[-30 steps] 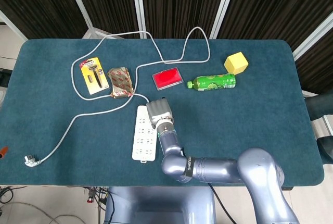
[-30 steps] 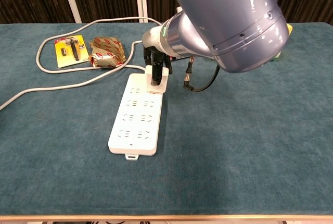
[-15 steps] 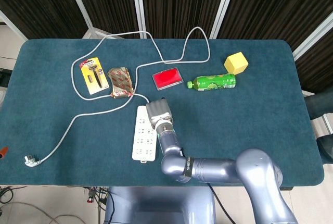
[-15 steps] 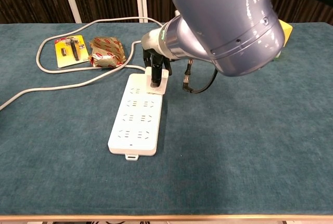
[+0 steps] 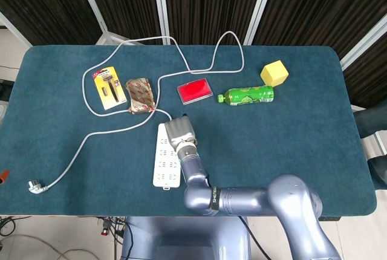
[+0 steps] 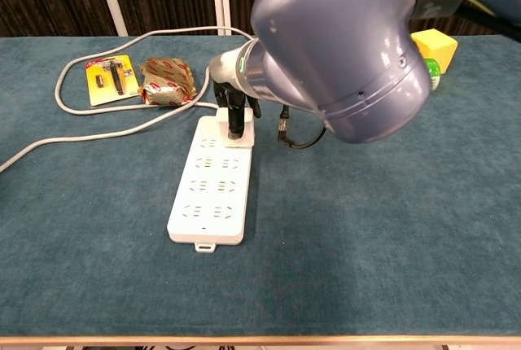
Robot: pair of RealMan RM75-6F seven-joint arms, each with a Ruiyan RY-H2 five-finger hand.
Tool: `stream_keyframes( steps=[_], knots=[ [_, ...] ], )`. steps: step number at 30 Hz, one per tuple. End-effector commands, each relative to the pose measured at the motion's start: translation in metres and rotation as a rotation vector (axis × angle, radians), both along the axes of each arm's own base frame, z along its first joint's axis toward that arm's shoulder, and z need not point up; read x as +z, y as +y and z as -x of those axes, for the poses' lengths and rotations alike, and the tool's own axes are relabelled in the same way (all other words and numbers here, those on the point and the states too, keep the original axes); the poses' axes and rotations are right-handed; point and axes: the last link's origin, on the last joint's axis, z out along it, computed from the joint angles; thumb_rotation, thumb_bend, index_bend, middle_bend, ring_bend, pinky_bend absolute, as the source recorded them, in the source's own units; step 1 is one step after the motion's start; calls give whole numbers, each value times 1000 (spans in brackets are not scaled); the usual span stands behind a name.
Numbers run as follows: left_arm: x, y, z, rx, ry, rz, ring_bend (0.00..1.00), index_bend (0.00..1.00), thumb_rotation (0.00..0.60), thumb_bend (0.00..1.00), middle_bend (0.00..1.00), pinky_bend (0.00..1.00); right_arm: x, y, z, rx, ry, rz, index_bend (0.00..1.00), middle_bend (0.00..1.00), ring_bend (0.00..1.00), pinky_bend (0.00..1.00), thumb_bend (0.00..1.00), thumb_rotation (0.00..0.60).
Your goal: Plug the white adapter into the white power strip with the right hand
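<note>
Adapter (image 6: pixel 231 132) now leftward over strip (image 6: pixel 210 190)

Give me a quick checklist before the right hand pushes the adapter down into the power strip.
1. Right hand holds the white adapter: ok, dark fingers clasp it from above in the chest view.
2. Adapter over the white power strip: ok, it sits at the strip's far end, near the cord.
3. Prongs lined up with a socket: cannot tell, the underside is hidden.
4. Adapter fully seated: cannot tell.
5. Free socket rows nearer the robot: ok, nothing lies on them.
6. Neighbours clear: ok, the red snack packet lies apart from the strip.
</note>
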Motion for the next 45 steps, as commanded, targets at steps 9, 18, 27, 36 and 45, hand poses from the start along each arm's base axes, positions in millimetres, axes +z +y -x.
stream_keyframes(
  steps=[9, 18, 27, 36, 45],
  knots=[
    [1, 0, 1, 1, -2, 1, 0, 198, 600, 100, 0, 0, -3, -2, -1, -18, -2, 9, 765, 659, 515, 221, 604, 600],
    [0, 0, 0, 1, -1, 2, 0, 198, 600, 100, 0, 0, -6, -5, 3, -48, -22, -16, 799, 682, 526, 221, 604, 600],
    [0, 0, 0, -1, 1, 5, 0, 198, 600, 100, 0, 0, -10, -3, 2, -35, -40, -31, 847, 714, 554, 229, 605, 600],
    [1, 1, 1, 3, 0, 0, 0, 198, 600, 100, 0, 0, -15, -1, 1, -8, -44, -23, 885, 738, 570, 270, 604, 600],
    [1, 1, 1, 4, 2, 0, 0, 198, 600, 100, 0, 0, -18, -2, 1, 16, -59, 13, 936, 769, 599, 318, 604, 600]
  ],
)
